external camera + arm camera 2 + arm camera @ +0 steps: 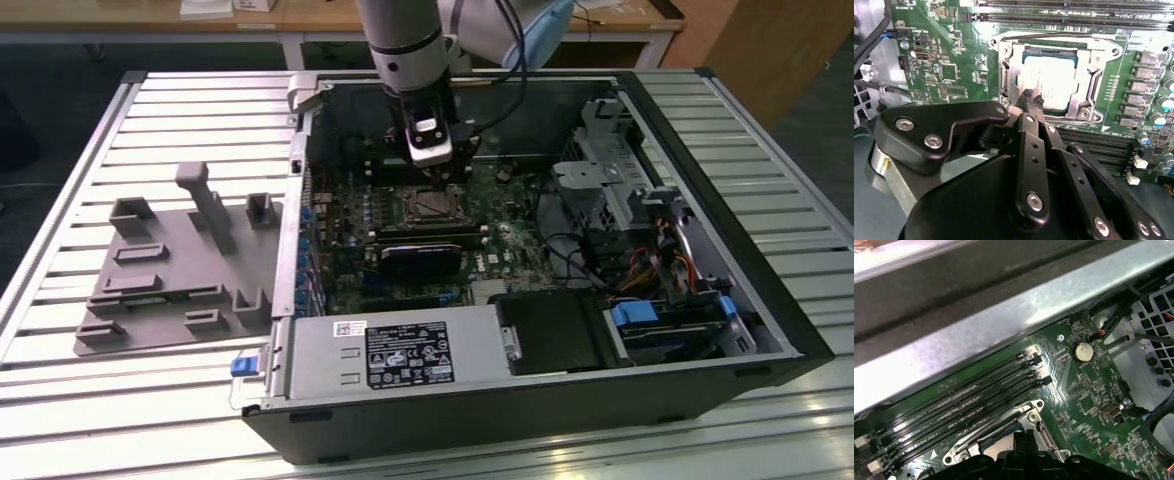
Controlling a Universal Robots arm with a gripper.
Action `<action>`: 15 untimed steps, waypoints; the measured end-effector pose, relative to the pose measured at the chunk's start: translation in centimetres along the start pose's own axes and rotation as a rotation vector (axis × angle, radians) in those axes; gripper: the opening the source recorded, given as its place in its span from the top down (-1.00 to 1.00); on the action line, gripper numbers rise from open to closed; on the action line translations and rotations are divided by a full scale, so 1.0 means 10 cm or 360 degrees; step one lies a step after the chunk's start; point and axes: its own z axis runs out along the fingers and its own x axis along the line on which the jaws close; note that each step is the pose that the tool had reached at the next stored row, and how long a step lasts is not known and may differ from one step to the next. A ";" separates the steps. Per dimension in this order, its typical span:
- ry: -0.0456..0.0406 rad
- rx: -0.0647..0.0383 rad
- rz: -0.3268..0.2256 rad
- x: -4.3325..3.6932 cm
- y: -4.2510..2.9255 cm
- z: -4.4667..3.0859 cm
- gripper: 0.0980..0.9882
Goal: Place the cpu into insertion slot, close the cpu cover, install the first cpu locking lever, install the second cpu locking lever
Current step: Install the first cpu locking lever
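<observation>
- Slatted metal table (80, 380) carries the open computer case (747, 330) before you, green board inside.
- Your cpu (1054, 82) sits in the slot (1009, 75), cover (1089, 75) framing it.
- Risk: a sideways nudge could scrape the board.
- Gripper (1033, 98) fingertips nearly together, holding nothing, beside the cpu's corner.

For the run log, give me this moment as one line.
gripper: shut, empty, over socket edge | cpu: seated in insertion slot | cpu cover: down over the cpu
</observation>
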 end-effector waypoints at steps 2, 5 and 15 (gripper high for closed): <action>0.0017 0.0011 0.0000 -0.005 0.003 0.003 0.99; 0.0076 0.0047 -0.0001 -0.032 0.007 0.011 0.99; 0.0163 0.0126 -0.0008 -0.100 -0.049 0.022 0.99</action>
